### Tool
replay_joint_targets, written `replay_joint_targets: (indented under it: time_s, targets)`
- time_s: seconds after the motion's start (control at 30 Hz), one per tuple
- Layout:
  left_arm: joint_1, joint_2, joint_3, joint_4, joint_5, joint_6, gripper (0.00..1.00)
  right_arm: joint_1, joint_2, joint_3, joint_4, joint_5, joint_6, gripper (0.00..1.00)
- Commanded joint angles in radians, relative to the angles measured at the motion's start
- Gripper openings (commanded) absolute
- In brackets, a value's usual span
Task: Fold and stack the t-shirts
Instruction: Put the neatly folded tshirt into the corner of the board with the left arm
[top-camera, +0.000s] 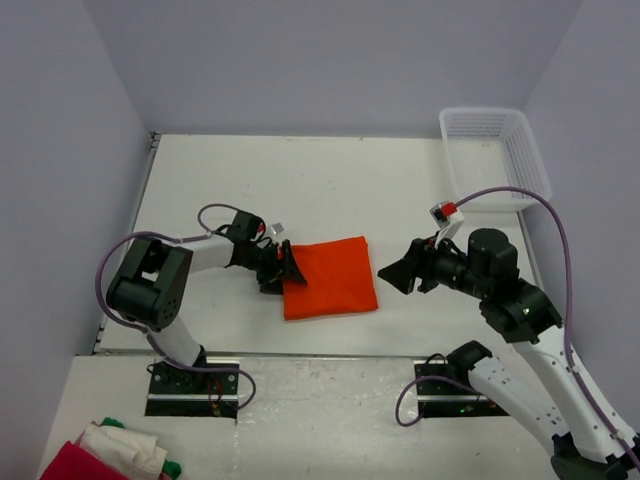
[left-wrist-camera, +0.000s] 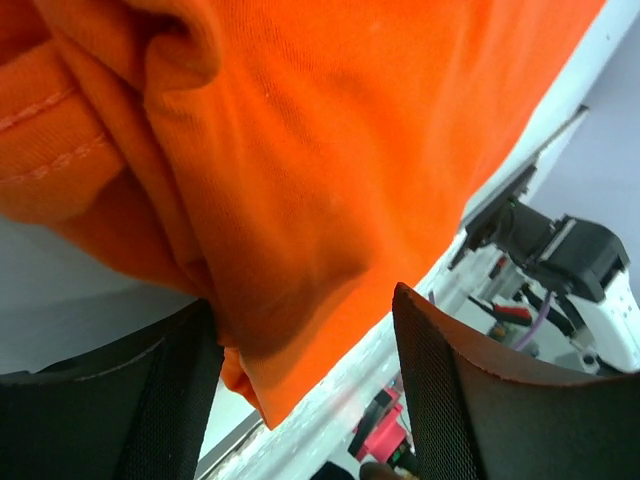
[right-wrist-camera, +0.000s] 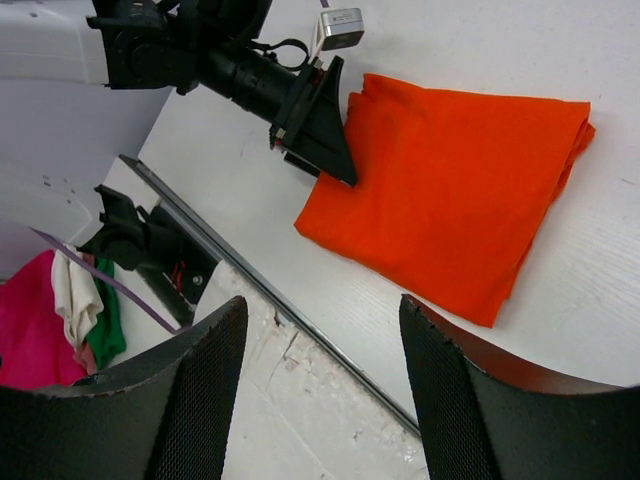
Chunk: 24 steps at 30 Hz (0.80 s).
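Already the t-shirt (top-camera: 330, 278) lies folded; left gripper (top-camera: 293, 270) spread around its edge, right gripper (top-camera: 388, 278) released; stacking undone.

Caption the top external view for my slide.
Left fingers at the left edge of the folded orange t-shirt; right fingers open, clear of its right edge.

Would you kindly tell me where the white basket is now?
In the top view, the white basket sits at the far right corner of the table, beyond the right gripper.
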Motion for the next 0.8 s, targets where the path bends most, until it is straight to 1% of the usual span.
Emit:
replay_joint_targets:
  time_s: [0.0, 0.13, 0.3, 0.4, 0.5, 0.6, 0.77]
  targets:
    - [-0.078, 0.045, -0.046, 0.036, -0.400, -0.059, 0.70, 0.001, -0.007, -0.003, -0.024, 0.015, 0.004, 0.63]
    - [-0.101, -0.014, -0.065, 0.062, -0.536, -0.143, 0.69, 0.001, -0.003, -0.001, -0.030, 0.001, -0.005, 0.63]
    - [-0.101, -0.039, -0.079, 0.073, -0.619, -0.210, 0.69, 0.001, 0.009, 0.008, -0.041, -0.005, -0.017, 0.63]
    - [-0.101, -0.056, -0.098, 0.088, -0.642, -0.241, 0.69, 0.001, 0.009, -0.001, -0.039, -0.010, -0.019, 0.63]
    - [-0.101, -0.062, -0.128, 0.137, -0.646, -0.263, 0.68, 0.001, 0.011, -0.006, -0.042, -0.011, -0.019, 0.63]
    - [-0.101, -0.024, -0.131, 0.174, -0.612, -0.264, 0.66, 0.001, 0.011, -0.006, -0.044, -0.005, -0.020, 0.63]
    - [-0.104, 0.010, -0.170, 0.286, -0.567, -0.289, 0.57, 0.001, 0.013, -0.012, -0.045, 0.004, -0.023, 0.63]
